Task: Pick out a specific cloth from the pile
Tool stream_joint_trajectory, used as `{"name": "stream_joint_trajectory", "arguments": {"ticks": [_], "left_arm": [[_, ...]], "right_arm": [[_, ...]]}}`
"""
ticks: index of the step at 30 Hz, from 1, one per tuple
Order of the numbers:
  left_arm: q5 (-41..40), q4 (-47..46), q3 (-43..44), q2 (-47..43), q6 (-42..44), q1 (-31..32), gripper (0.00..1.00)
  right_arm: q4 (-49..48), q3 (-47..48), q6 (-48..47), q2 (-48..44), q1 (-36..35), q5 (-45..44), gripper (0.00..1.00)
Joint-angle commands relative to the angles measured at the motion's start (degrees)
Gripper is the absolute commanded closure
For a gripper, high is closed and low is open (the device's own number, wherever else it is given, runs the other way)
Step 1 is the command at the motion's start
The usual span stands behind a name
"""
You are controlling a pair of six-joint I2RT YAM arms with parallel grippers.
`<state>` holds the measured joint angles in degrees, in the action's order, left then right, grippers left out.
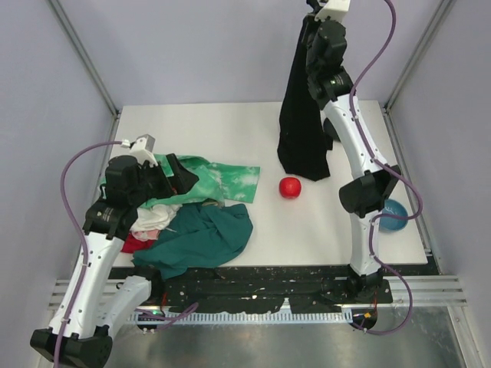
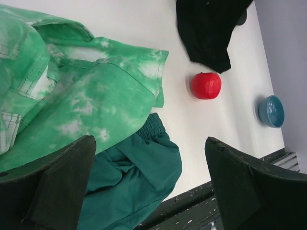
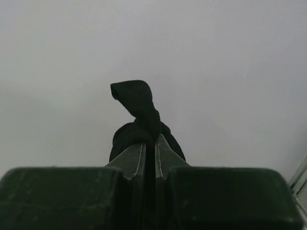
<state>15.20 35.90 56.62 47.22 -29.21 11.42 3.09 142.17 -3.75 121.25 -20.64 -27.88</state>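
Observation:
The black cloth (image 1: 301, 115) hangs long and limp from my right gripper (image 1: 310, 23), which is raised high at the back right; its lower end rests on the table. In the right wrist view the gripper (image 3: 149, 140) is shut on a bunch of the black cloth (image 3: 139, 108). The pile (image 1: 192, 222) lies at the front left: a green tie-dye cloth (image 2: 86, 96), a dark teal cloth (image 2: 129, 182), white and red pieces. My left gripper (image 1: 180, 178) hovers open over the pile, holding nothing (image 2: 148, 187). The black cloth's hem shows in the left wrist view (image 2: 208, 28).
A red ball (image 1: 289, 187) lies on the table just in front of the black cloth's lower end, also in the left wrist view (image 2: 206, 85). A blue bowl (image 1: 393, 215) sits at the right edge near the right arm. The table's front edge (image 1: 268, 268) runs below the pile.

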Motion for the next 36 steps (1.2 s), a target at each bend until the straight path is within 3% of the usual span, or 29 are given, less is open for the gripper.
{"name": "stream_joint_trajectory", "arguments": {"ticks": [1,6,11,16,18,19,22,24,26,31,36], "left_arm": [[1.3,-5.0,-0.6,-2.0,1.5,0.4,0.00],[1.2,-5.9,-2.3,-2.1,1.0,0.4,0.00],[4.0,-7.6,-5.1,-1.2,0.3,1.3,0.00],[3.8,-7.3,-5.9,0.2,-0.1,2.2,0.00],[3.8,-7.1,-6.1,0.3,-0.1,2.6,0.00],[3.7,-7.1,-6.3,0.1,-0.4,2.9,0.00],[3.3,-6.4,-6.6,-0.5,-0.4,3.5,0.00],[2.6,-5.1,-6.4,-1.1,-0.5,3.5,0.01],[1.8,-4.3,-6.8,-2.1,-0.6,3.5,0.00],[-0.7,-2.3,-7.0,-5.0,-0.4,3.5,0.00],[-4.3,0.9,-6.5,-7.6,-0.1,3.5,0.00]], "right_arm": [[-5.2,0.8,5.8,-2.2,0.9,2.8,0.95],[-4.6,-10.0,7.6,-4.4,1.1,4.8,0.95],[-12.1,-42.9,14.0,-13.8,1.2,-0.9,0.95],[-13.8,-62.1,21.4,-19.0,1.2,0.4,0.94],[-12.3,-65.5,23.5,-19.1,1.3,4.6,0.87],[-9.4,-65.4,23.4,-18.9,1.3,5.8,0.76],[-1.9,-62.4,22.6,-19.1,1.3,6.2,0.64],[2.4,-60.2,21.3,-21.7,1.3,5.5,0.28],[5.1,-59.7,20.7,-25.9,1.4,4.9,0.05],[10.3,-64.2,19.2,-42.7,1.3,1.3,0.05],[12.8,-80.5,16.0,-63.3,1.4,-5.0,0.05]]}}
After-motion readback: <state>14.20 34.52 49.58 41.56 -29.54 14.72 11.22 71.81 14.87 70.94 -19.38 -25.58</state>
